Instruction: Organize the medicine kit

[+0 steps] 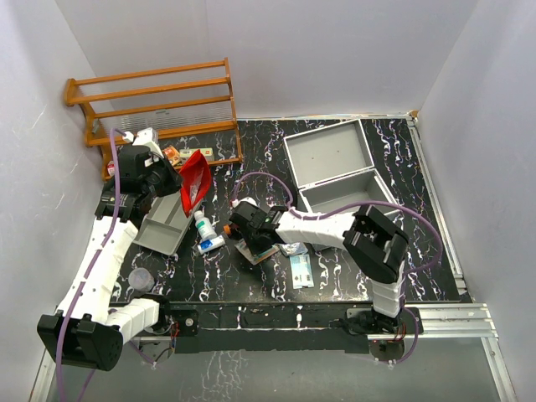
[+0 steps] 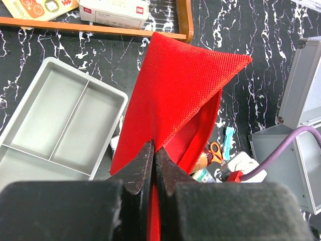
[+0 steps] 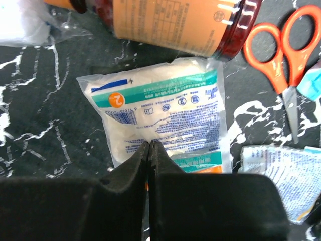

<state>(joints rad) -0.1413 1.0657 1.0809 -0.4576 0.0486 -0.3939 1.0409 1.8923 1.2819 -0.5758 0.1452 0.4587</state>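
Black, white-veined tabletop (image 1: pixel 260 142) is carrying all items, and plain white walls (image 1: pixel 335 50) are enclosing it on three sides. A wooden rack (image 1: pixel 155 96) is standing at the far left, beyond the left claw (image 2: pixel 154 159). The left wrist view is resolving what the overhead view is not: the left claw's jaws are clamping the edge of a red fabric pouch (image 2: pixel 180 90), which is standing out ahead of the claw, while a grey divided tray (image 2: pixel 55 115) is lying to its left. The right wrist view is showing the right claw (image 3: pixel 149 150) with jaws pressed together and tips lying over the near edge of a white sachet (image 3: pixel 160 105); whether the sachet is being pinched cannot be told. Orange scissors (image 3: pixel 281 45) and an orange-labelled bottle (image 3: pixel 170 20) are lying ahead of that claw. The medicine kit (image 1: pixel 335 163), silver-grey metal, is resting open with its lid laid back, to the right of and beyond the right claw, touching neither claw.
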